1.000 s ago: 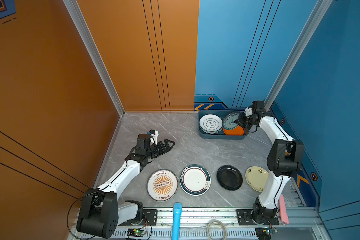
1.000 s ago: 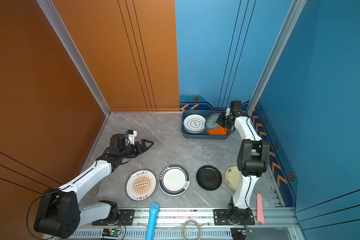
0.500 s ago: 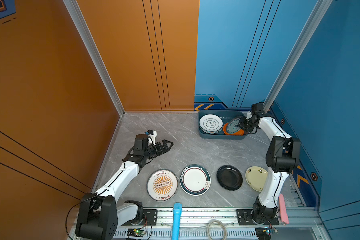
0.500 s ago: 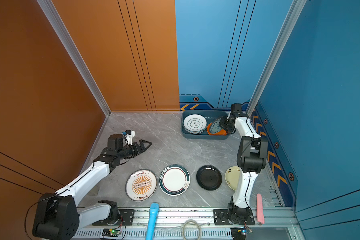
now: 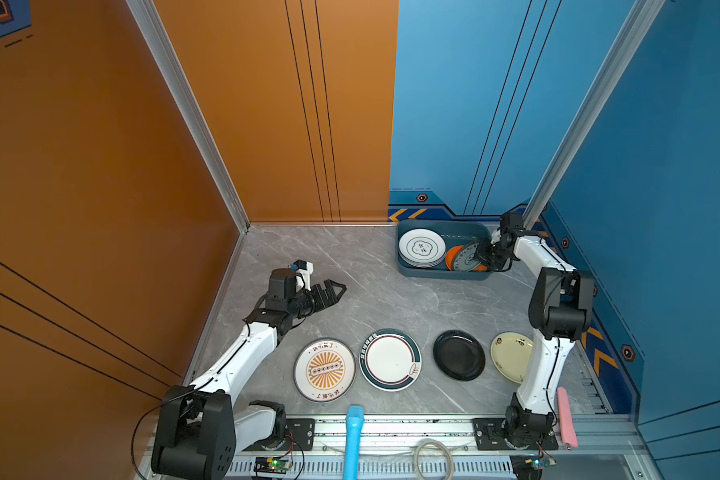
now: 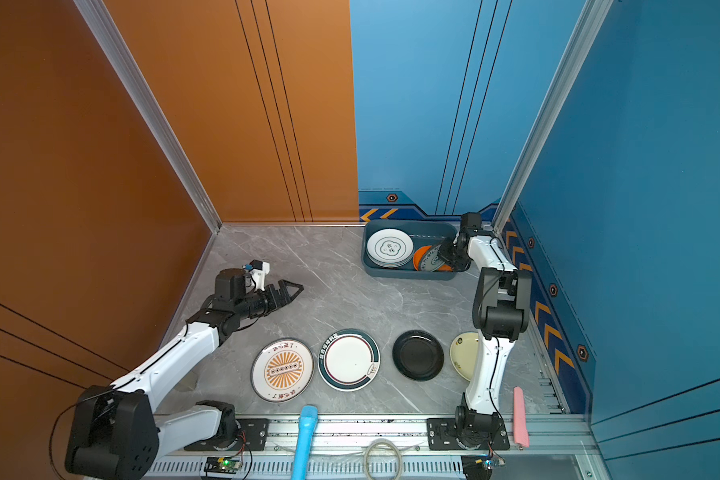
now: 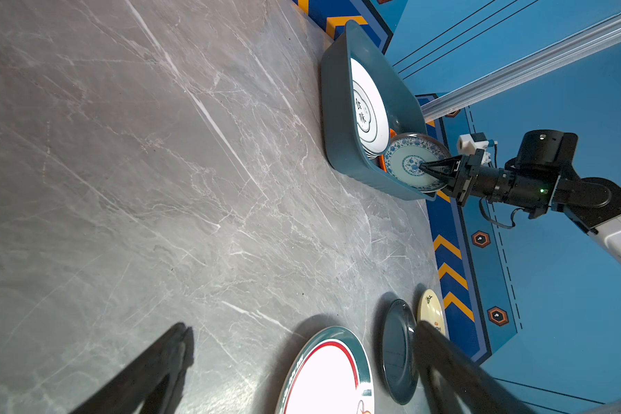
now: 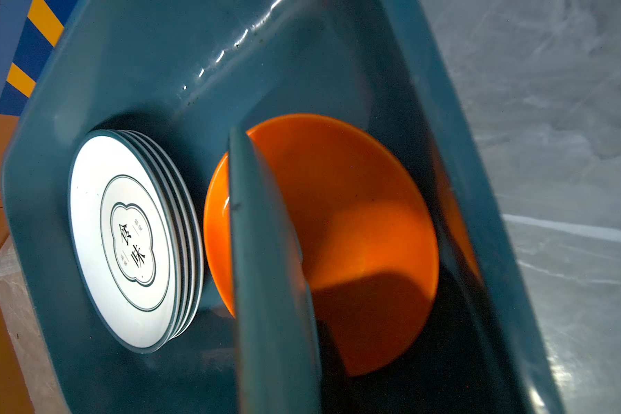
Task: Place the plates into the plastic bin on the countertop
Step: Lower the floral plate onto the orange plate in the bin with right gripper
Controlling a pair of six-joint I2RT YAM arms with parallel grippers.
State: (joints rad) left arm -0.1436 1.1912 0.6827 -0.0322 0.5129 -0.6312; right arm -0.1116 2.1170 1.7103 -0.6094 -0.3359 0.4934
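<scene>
Pinching teal patterned plate point(image 5: 463, 261) inside plastic bin point(image 5: 416, 273)

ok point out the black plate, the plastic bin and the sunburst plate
black plate point(image 5: 459, 355): a top view, centre of its well
plastic bin point(image 5: 433, 274): a top view, its near outer wall
sunburst plate point(image 5: 325, 369): a top view, middle of the orange rays

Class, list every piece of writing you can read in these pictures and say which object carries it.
"味", after a character resembling "食" (unsure): centre of the white cloud-motif plate in the plastic bin.
Characters along the edge of the sunburst plate: too small to read.
Characters on the rim of the teal-rimmed plate: too small to read.
Marks on the cream plate: blurred.
</scene>
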